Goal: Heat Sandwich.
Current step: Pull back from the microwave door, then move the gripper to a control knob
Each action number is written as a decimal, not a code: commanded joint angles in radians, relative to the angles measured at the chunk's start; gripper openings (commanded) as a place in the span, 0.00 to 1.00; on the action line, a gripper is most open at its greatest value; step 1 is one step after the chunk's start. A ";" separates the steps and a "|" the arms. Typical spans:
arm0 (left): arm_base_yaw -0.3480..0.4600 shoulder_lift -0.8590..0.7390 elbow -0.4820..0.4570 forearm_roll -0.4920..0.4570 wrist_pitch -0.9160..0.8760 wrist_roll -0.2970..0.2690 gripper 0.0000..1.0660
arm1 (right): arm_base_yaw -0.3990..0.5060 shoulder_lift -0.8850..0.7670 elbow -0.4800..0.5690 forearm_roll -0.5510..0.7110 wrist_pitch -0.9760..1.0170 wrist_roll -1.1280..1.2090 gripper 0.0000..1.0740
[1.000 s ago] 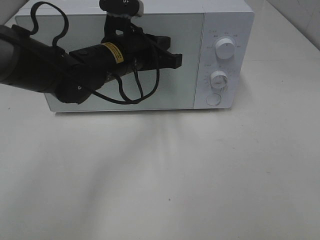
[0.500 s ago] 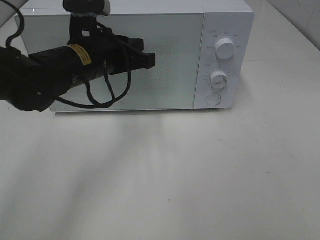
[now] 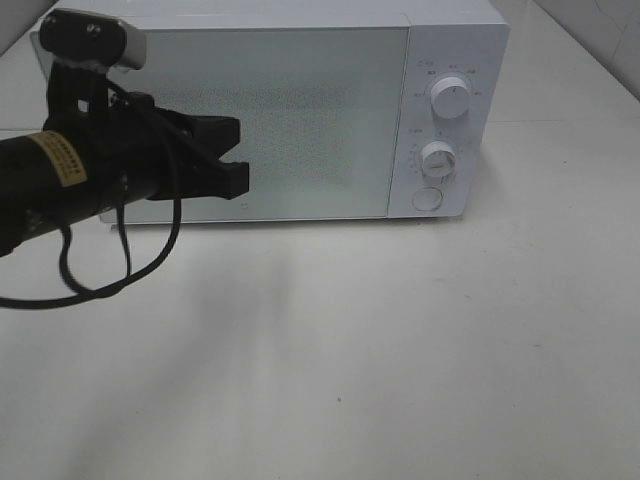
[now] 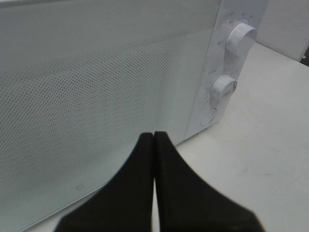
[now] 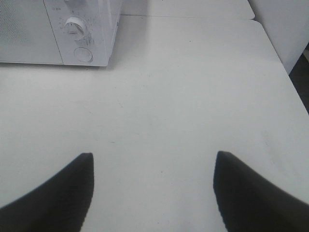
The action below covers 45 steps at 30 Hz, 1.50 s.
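A white microwave [image 3: 300, 110] stands at the back of the table with its glass door [image 3: 320, 120] closed. The sandwich is out of view. My left gripper [image 3: 238, 160] hangs in front of the door's left half, its black fingers pressed together with nothing between them; the left wrist view shows the tips [image 4: 154, 135] a short way off the mesh door [image 4: 96, 87]. My right gripper [image 5: 153, 157] is open and empty over the bare table, well away from the microwave [image 5: 96, 29], and it does not show in the exterior high view.
Two round knobs [image 3: 451, 99] [image 3: 438, 160] and a round button [image 3: 427, 199] sit on the microwave's right panel. The white table [image 3: 400, 350] stretches in front. A black cable [image 3: 90, 280] loops under the left arm.
My left arm has drawn back to the left along the door, from near its middle to its left half, staying shut. The microwave door remains closed.
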 commanded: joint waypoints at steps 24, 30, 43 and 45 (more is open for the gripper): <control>0.000 -0.409 0.036 -0.002 1.026 -0.058 0.96 | -0.003 -0.029 0.001 -0.002 -0.007 0.001 0.64; 0.054 -0.480 -0.015 -0.002 1.240 -0.085 0.96 | -0.003 -0.029 0.001 -0.002 -0.007 0.001 0.64; 0.455 -0.551 -0.117 -0.044 1.615 0.041 0.96 | -0.003 -0.029 0.001 -0.002 -0.007 0.001 0.64; 0.481 -0.554 -0.117 -0.060 1.631 0.058 0.96 | -0.003 -0.029 0.001 -0.002 -0.007 0.001 0.64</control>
